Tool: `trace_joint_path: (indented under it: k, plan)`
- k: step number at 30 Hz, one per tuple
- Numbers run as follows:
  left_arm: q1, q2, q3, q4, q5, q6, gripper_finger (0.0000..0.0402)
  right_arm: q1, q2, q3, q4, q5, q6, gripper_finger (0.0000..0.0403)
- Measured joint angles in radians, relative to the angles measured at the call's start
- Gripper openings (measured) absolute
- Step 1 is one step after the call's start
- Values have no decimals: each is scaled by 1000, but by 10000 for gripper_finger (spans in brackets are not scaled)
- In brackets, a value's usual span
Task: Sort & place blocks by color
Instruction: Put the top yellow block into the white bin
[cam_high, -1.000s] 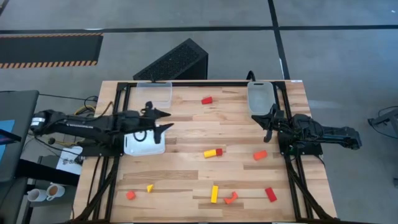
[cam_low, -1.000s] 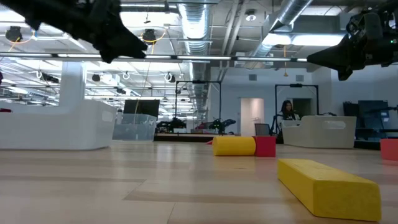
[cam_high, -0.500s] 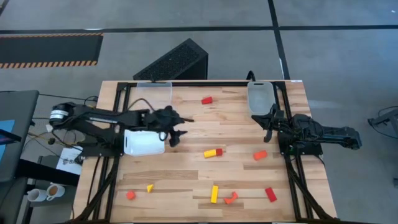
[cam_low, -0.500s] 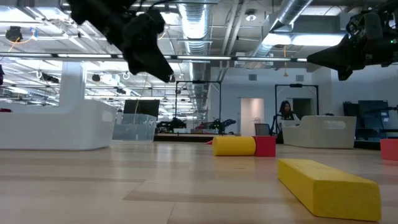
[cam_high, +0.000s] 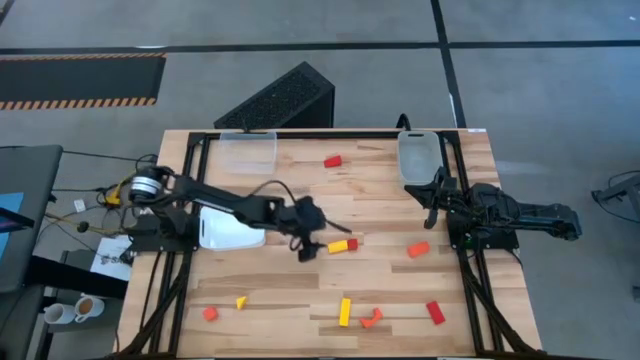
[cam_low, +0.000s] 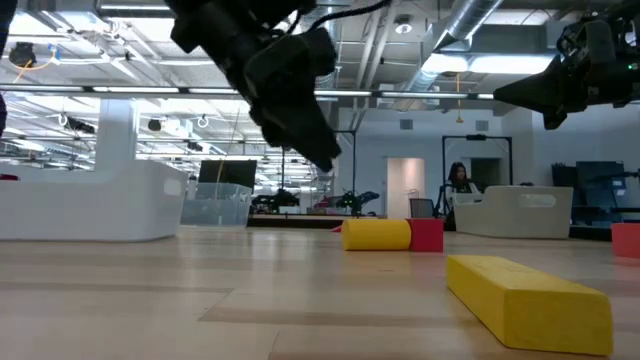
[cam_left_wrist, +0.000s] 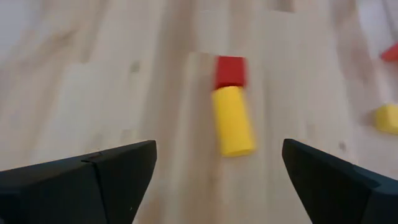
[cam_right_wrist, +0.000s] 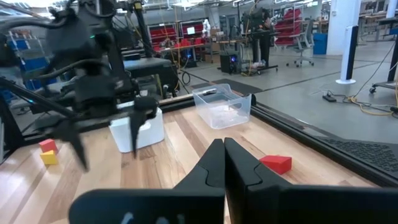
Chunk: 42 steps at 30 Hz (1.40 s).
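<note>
Left gripper (cam_high: 318, 246): fingers spread, beside yellow bar (cam_left_wrist: 232, 121) touching red cube (cam_left_wrist: 229, 71), mid-worktop. Risk: grasping both colours. Right gripper (cam_high: 432, 197): fingers together, right edge.

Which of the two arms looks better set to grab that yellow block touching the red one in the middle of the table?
The left. Its pincer hangs open right beside the yellow block and red block. The right pincer is shut, waiting near the table's right edge.

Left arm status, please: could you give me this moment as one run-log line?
left gripper: open, above table, approaching yellow cylinder | red cube: touching cylinder's end | right gripper: shut, waiting at table's right edge
</note>
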Motion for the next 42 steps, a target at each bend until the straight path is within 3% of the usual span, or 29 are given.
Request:
trace_joint_path:
  k: [7, 19, 23, 28, 29, 34, 42]
  plan:
    - [-45, 134, 98, 20, -1, -22, 355, 0, 0, 0, 0, -1, 0, 11]
    - [-47, 327, 158, 77, -12, -88, 345, 0, 0, 0, 0, -1, 0, 11]
    - [-46, 337, 161, 68, -38, -94, 282, 0, 0, 0, 0, -1, 0, 11]
    - [-44, 329, 158, 51, -64, -76, 106, 0, 0, 0, 0, -1, 0, 11]
    - [-44, 325, 158, 46, -61, -77, 86, 0, 0, 0, 0, -1, 0, 11]
    - [-43, 258, 152, -90, -68, -75, 94, 0, 0, 0, 0, -1, 0, 11]
    - [-148, -99, 108, -384, -381, -135, 94, 0, 0, 0, 0, -1, 0, 11]
